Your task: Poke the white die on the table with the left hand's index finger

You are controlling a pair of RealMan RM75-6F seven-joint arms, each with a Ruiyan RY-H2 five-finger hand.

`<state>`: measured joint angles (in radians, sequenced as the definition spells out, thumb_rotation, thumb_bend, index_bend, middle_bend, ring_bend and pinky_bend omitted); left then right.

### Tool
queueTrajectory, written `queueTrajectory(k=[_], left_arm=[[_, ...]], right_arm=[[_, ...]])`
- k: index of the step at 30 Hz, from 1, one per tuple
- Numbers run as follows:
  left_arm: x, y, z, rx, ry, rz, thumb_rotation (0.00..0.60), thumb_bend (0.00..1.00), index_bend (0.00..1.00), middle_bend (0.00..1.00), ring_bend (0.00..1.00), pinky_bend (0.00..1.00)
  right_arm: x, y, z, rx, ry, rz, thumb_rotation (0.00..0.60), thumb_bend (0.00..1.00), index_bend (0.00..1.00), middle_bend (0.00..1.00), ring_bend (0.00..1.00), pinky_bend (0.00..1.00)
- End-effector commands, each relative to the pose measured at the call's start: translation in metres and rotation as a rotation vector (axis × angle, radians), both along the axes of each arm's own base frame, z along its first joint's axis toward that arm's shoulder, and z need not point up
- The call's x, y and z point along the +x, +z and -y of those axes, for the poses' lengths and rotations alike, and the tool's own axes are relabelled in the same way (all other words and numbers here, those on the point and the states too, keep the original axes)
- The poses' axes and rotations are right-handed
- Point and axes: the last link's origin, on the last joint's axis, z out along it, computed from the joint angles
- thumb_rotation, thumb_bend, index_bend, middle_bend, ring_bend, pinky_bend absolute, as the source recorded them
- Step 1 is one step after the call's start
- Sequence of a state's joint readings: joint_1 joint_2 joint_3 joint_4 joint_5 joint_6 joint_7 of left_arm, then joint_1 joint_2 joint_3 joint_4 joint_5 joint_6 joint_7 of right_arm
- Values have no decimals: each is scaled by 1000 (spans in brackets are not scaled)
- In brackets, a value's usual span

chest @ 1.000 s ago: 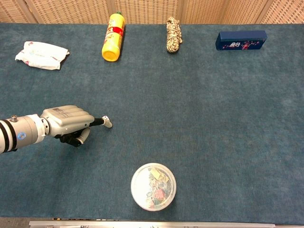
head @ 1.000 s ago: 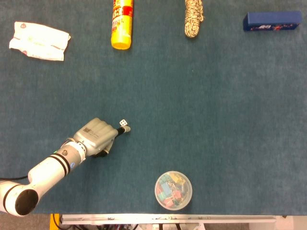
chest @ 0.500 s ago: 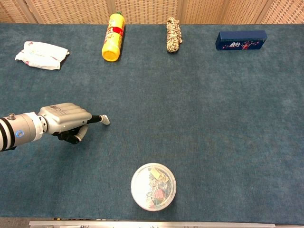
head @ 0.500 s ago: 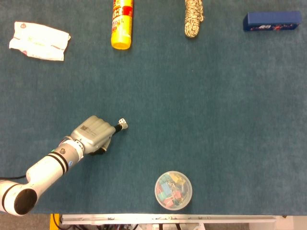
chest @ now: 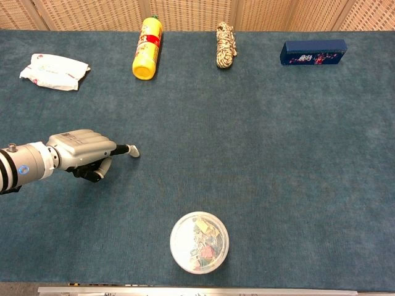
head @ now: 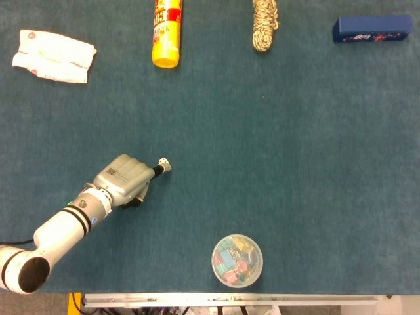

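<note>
Left hand point(head: 123, 178) is fisted, holding nothing, forefinger extended onto the white die point(head: 165, 163) on the table's point(head: 295, 164) left half (tiny, light, hard); likely skids, so prod its top.

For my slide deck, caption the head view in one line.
Left hand points its index finger at the white die on the teal table.

Left hand point(head: 123, 180) and die point(head: 164, 162) farther back-left
</note>
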<state>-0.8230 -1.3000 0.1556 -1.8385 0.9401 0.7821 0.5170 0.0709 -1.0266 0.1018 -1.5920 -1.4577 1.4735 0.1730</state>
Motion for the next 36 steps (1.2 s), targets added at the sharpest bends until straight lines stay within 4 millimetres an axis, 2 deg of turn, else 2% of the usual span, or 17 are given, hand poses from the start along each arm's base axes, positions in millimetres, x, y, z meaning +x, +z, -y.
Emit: queueTrajectory(k=[1, 16, 24, 36], left_arm=[[-1, 1, -1, 8, 1, -5, 600, 1000, 110, 1000, 923, 975], [-1, 11, -5, 59, 2, 6, 600, 1000, 114, 1000, 923, 975], [0, 6, 0, 27, -5, 6, 600, 1000, 125, 1000, 924, 975], [0, -3, -6, 27, -10, -3, 600, 1000, 125, 1000, 924, 975]], right_arm=[[0, 0, 0, 1, 1, -1, 600, 60, 410, 415, 375, 553], [1, -4, 1, 14, -2, -18, 600, 60, 410, 415, 375, 553], [1, -4, 1, 15, -2, -18, 600, 60, 410, 415, 375, 553], [1, -4, 1, 22, -3, -20, 600, 60, 410, 415, 374, 553]])
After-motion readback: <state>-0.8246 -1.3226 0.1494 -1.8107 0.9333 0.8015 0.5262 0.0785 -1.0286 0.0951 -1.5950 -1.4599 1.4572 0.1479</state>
